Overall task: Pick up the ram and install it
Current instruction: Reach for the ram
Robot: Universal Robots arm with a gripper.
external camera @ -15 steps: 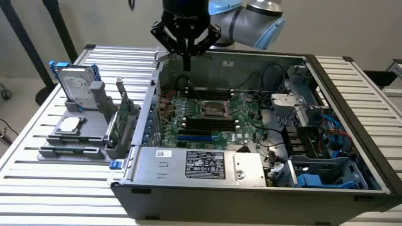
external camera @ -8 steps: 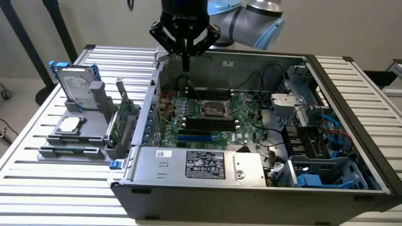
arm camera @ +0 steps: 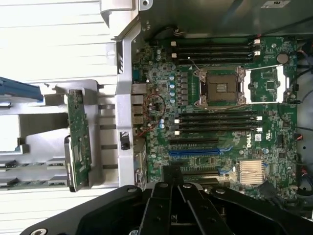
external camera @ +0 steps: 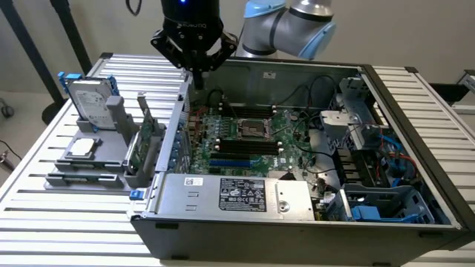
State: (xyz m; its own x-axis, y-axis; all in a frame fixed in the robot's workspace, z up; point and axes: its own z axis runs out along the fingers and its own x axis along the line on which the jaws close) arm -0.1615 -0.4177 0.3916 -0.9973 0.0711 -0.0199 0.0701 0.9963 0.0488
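Closed hand (external camera: 197,70), downward, aloft

We see exterior view from near side, raised, looking down and away across table (external camera: 67,233) into open case (external camera: 222,239). Middle range: whole case fits, arm (external camera: 297,22) at far edge. Wrist view we take from behind gripper (arm camera: 172,171), facing straight down, much nearer, onto motherboard (arm camera: 220,137). Both views share motherboard, socket (arm camera: 219,88), black slots (arm camera: 215,120), and rack (arm camera: 44,142) with green card (arm camera: 78,127) outside case on exterior view's left.
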